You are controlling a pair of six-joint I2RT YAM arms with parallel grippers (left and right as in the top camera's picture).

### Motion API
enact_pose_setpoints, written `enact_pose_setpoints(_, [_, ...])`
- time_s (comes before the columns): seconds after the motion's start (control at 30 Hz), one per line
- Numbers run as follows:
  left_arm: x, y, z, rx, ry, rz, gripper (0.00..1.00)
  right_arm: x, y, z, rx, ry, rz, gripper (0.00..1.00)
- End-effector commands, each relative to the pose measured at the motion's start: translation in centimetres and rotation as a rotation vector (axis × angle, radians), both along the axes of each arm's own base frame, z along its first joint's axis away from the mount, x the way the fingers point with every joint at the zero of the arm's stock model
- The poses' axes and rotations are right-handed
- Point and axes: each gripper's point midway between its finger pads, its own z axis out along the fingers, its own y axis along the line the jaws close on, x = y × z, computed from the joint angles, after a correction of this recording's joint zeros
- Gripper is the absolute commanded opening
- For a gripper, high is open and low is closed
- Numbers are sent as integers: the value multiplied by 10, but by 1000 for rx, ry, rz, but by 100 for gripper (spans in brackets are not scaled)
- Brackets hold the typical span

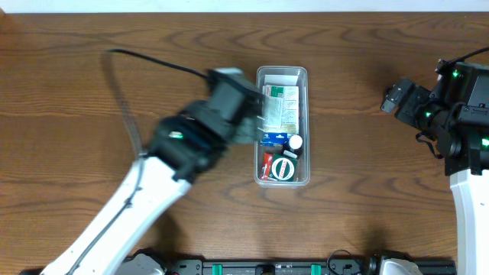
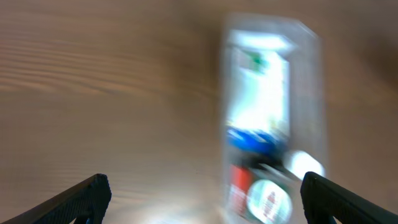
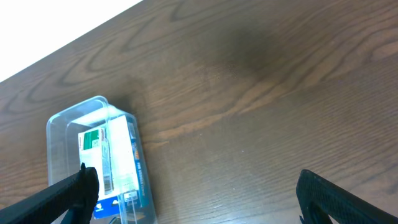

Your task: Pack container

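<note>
The brown wooden table (image 1: 76, 76) has a clear container (image 1: 306, 114) in its middle. The left gripper (image 2: 204, 186) has its fingers spread wide, and the container sits just ahead of it, a bit to one side. A white and green box (image 1: 284, 107) lies inside. The right gripper (image 3: 196, 183) is spread wide too, well apart from the container
</note>
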Motion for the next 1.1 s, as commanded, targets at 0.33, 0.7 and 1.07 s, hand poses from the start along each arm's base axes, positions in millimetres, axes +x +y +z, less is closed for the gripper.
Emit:
enact_pose_setpoints(0.33, [22, 174, 41, 186, -105, 160, 98, 0, -1, 1, 7, -3, -11, 99])
enact_pose_setpoints(0.7, [7, 180, 28, 197, -24, 170, 98, 0, -1, 1, 7, -3, -11, 99])
enact_pose_setpoints(1.07, [7, 180, 28, 197, -24, 170, 98, 0, -1, 1, 7, -3, -11, 99])
